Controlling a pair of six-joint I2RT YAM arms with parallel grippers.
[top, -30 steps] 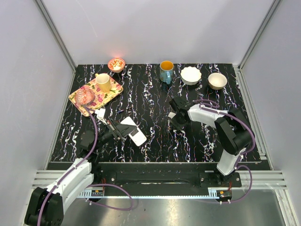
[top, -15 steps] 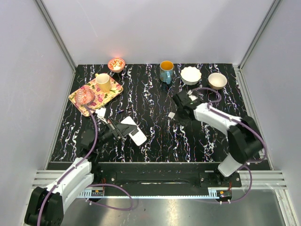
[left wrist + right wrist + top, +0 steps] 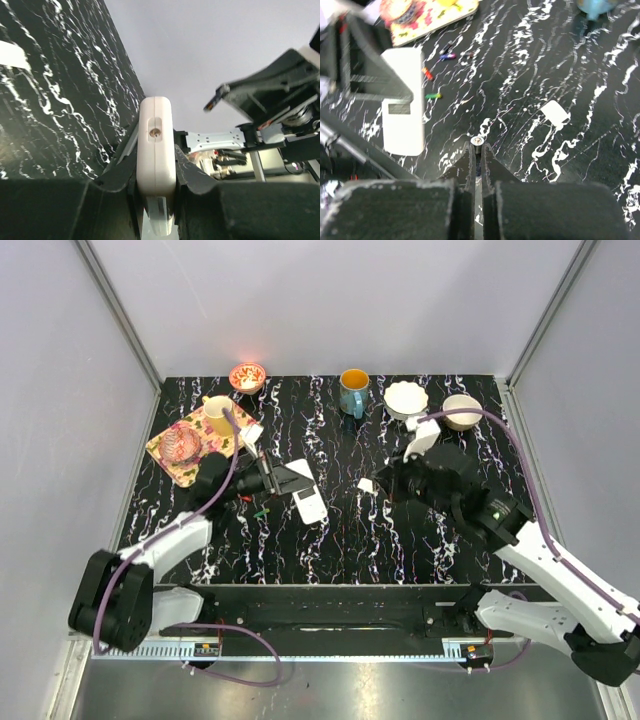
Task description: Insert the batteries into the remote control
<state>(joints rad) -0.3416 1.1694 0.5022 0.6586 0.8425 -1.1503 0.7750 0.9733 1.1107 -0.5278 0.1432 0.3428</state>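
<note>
Left tool (image 3: 156, 162) clamps remote control (image 3: 403, 102) — batteries (image 3: 433, 95) loose just beside it; right tool (image 3: 477, 146) pinched closed.

From the table's (image 3: 340, 550) middle, the near strip around 6 o'clock lies open. At 9 o'clock the left gripper (image 3: 283, 480) clamps the remote control (image 3: 308, 498), its arm barring 8. A reddish battery (image 3: 427, 73) and a greenish battery (image 3: 433, 95) lie close by. The right gripper (image 3: 477, 147) sits at 3 o'clock, its arm filling 4 to 5, with a small white tab (image 3: 366, 485) just beside it. A narrow lane runs between remote control and tab. Far edge: tray (image 3: 160, 445) at 10, red bowl (image 3: 247, 376) at 11, blue mug (image 3: 352, 390) at 12, white bowl (image 3: 405, 400) at 1, beige bowl (image 3: 462, 411) at 2.
</note>
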